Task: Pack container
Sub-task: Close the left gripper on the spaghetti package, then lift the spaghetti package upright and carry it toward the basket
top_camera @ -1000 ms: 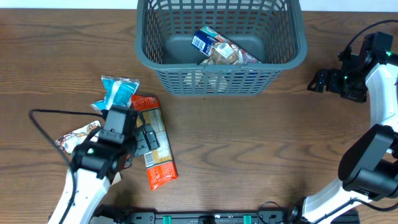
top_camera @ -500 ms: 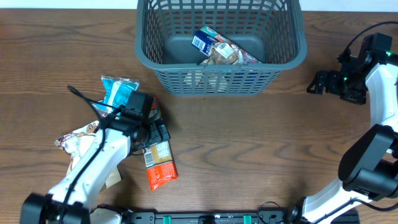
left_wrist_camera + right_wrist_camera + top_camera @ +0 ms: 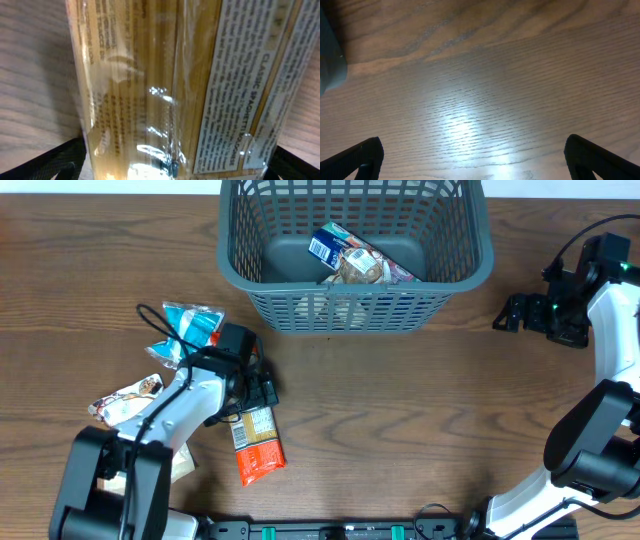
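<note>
From overhead, one container (image 3: pixel 355 310) stands at the far middle of the table (image 3: pixel 400 420). Two packs lie in it: a blue-and-white pack (image 3: pixel 325 245) leaning on a brownish pack (image 3: pixel 365 268). Three packs lie on the table to its near left: a blue pack (image 3: pixel 190 328), a white-and-brown pack (image 3: pixel 125 402) and a spaghetti pack (image 3: pixel 255 438). The left gripper (image 3: pixel 262 392) sits over the middle of the spaghetti pack. The right gripper (image 3: pixel 510 312) hangs over bare wood just right of the container.

In the left wrist view, the clear spaghetti pack fills the frame. One dark finger (image 3: pixel 55 165) shows at each lower corner, so the jaws are spread wide, one on either side of the pack. Whether they touch it, I cannot tell.

In the right wrist view, two fingertips (image 3: pixel 355 157) stand wide apart over bare wood with nothing between them. One corner of the container shows at the left edge.
</note>
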Robot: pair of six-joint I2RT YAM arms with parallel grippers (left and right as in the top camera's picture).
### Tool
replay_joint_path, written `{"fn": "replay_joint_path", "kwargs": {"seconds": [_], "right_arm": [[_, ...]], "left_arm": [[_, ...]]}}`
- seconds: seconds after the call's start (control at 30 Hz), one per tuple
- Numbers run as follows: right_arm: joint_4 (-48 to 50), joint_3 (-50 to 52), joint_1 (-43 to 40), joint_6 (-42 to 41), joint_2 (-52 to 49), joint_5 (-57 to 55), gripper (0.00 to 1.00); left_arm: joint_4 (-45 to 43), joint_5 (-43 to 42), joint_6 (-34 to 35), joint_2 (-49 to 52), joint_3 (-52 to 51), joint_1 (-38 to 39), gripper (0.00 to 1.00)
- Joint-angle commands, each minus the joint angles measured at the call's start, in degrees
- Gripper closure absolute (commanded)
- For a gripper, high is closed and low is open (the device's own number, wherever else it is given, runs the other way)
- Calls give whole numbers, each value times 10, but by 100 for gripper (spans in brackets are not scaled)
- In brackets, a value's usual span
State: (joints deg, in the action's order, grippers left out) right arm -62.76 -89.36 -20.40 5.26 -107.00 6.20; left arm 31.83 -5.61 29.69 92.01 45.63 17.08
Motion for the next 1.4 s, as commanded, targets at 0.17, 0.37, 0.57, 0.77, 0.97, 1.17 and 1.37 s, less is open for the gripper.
{"fn": "replay_joint_path", "kwargs": {"seconds": [0.17,0.37,0.57,0.77,0.97,1.17,1.37], "right_arm": [[0,2,6,9,2,0,1],[3,2,6,11,2,0,1],[5,2,6,12,2,0,1],[9,2,6,12,2,0,1],[13,2,6,12,2,1,1],[14,2,6,12,2,1,1],[15,2,6,12,2,1,1]], "left_arm": [[2,26,-31,29,0,0,23],[14,26,-31,29,0,0,70],[36,26,-31,26,0,0,94],[68,27,-40,-33,0,0,94],[101,42,-46,-146,0,0,94],[149,64,-46,-245,0,0,94],[161,66,-46,-318,0,0,94]]}}
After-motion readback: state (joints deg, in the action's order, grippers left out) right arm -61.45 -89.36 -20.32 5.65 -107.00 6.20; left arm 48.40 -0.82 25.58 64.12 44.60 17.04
